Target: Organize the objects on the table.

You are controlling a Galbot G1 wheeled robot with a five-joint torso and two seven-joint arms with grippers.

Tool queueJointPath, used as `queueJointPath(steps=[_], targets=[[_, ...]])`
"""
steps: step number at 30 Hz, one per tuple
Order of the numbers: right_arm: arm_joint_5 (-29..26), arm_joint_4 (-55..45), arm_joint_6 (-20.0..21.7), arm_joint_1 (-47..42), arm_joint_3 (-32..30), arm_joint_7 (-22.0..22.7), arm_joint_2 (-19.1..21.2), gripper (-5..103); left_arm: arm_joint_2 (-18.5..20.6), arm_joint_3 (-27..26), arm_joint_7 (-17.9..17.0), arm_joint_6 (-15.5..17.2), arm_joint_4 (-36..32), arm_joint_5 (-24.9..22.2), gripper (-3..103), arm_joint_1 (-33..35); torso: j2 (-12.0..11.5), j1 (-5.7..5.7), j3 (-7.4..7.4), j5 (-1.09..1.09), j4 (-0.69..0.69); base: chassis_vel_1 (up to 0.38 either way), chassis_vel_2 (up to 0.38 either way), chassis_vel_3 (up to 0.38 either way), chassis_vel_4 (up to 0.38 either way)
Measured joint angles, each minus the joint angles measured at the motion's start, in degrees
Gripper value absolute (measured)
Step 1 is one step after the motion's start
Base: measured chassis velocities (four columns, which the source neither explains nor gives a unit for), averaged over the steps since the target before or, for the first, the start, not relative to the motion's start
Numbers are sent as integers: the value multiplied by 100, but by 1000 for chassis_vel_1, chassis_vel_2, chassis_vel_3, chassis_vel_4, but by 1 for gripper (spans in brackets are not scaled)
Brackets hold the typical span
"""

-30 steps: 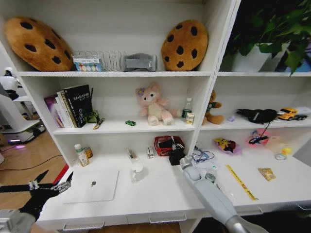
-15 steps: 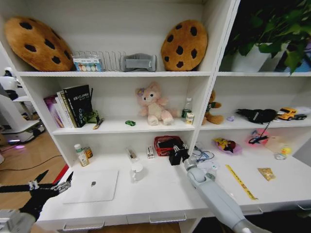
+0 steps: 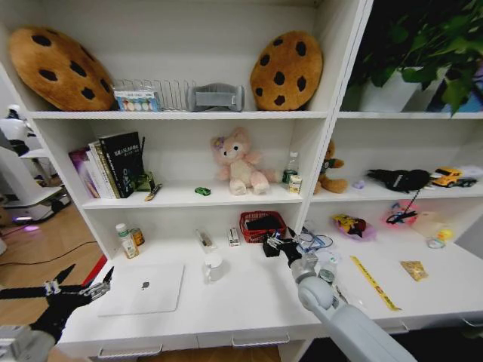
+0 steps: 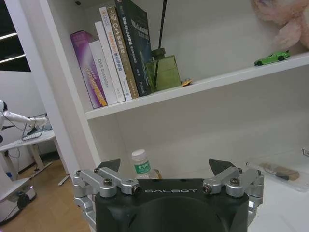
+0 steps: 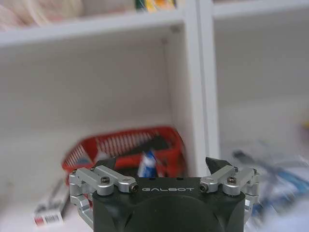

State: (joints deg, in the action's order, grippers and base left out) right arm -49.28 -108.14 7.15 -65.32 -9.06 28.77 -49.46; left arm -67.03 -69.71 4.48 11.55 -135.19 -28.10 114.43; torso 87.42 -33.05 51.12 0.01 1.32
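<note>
The right gripper [image 3: 281, 243], jaws wide and empty, hovers over the surface [image 3: 249, 298] beside the red basket [image 3: 262, 224] at 12 o'clock, likely backing away; left gripper [image 3: 75, 290], also spread empty, waits by the laptop [image 3: 145, 288] at 8 o'clock

Both pincers [image 4: 164, 191] (seemingly) read "GALBOT".

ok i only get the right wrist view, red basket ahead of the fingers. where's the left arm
observer: left gripper hovers at the table's front left corner, beside the silver laptop, fingers open.
operator: anything to my arm's right
observer: a yellow ruler lies flat on the table, right of the right gripper.
operator: and the green car
observer: green toy car sits on the shelf above, beside the pink plush.
</note>
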Motion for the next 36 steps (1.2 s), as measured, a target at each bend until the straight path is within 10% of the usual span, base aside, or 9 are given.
queueJointPath(steps=[12,36], targets=[[-569,161,925,-144,-25,318,57,100,0,0,0,0,0,0,100,0,0,0,0,-1,-3,0,0,0,0],[-1179,422,1474,-71,-3,880,37,88,0,0,0,0,0,0,100,0,-1,0,1,-2,-2,0,0,0,0]])
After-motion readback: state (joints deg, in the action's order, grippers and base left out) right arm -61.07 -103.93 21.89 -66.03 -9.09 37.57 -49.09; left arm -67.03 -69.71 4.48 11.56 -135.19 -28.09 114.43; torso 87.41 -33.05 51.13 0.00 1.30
